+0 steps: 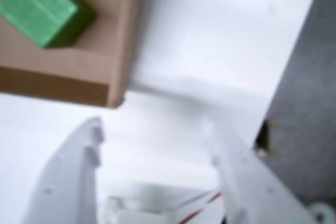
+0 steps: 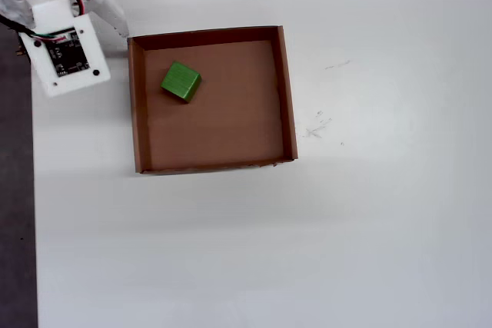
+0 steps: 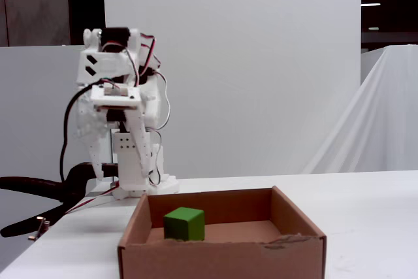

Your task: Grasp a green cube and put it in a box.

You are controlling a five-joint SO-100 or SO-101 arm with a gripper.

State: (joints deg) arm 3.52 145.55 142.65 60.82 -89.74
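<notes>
green cube (image 2: 181,82) sits loose on the floor of the box (image 2: 286,90), near its upper-left corner in the overhead view, clear of the walls; looks light, rigid, faintly ribbed faces, so pinch two opposite flat sides. gripper (image 1: 152,129) outside the box over white table (image 2: 384,228), fingers apart, holding nothing

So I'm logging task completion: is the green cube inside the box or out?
Inside. The green cube sits on the floor of the box, near its upper-left corner in the overhead view, ringed by the walls.
</notes>
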